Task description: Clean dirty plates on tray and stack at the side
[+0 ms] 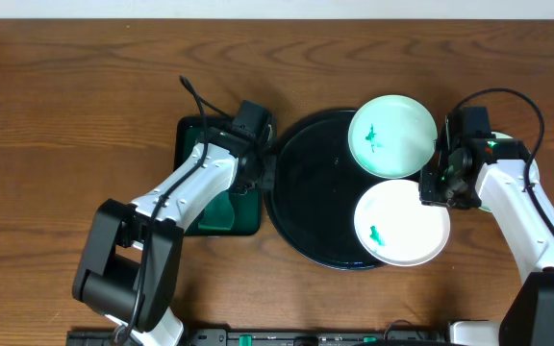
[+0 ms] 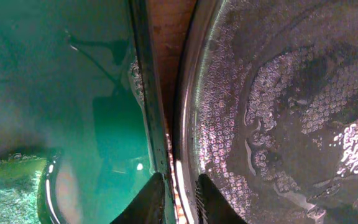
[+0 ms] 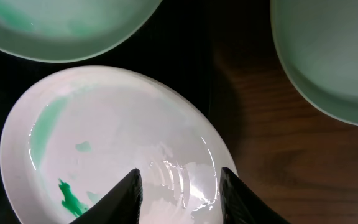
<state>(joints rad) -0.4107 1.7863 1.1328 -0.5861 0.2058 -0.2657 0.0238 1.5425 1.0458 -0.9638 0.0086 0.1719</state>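
We judge that the coming move turns on 1 relation: the near plate (image 1: 402,223) lies directly under the right gripper (image 3: 182,193), its disc running from the fingertips toward the middle of the black tray (image 1: 306,192), on the robot's left of that hand. Being round, it has no long axis to line up with. What matters is that the gripper stands over its right-hand edge while the green smear (image 3: 70,196) sits on the opposite part. The right fingers are spread apart, with only bare plate showing between them, and they pinch nothing. The far plate (image 1: 392,135) rests at the tray's far right edge, just beside the near one, and is also smeared. A third plate (image 3: 328,56) lies off the tray on the wooden table (image 3: 247,124), with no smear on the part we can see. So 2 plates are on the tray and 1 is at the side, and the right arm is much nearer to all 3. The left gripper (image 2: 178,202) is across the tray, well apart from the plates. Its fingers are set close together over the narrow strip between the green tray (image 2: 55,93) and the black rim, and we cannot tell whether they pinch that rim. The plates look glazed and glossy, with a shallow lip. The black tray is shiny, finely dotted and streaked as if wet. The green tray is smooth and holds a rough, paler pad (image 2: 5,199).
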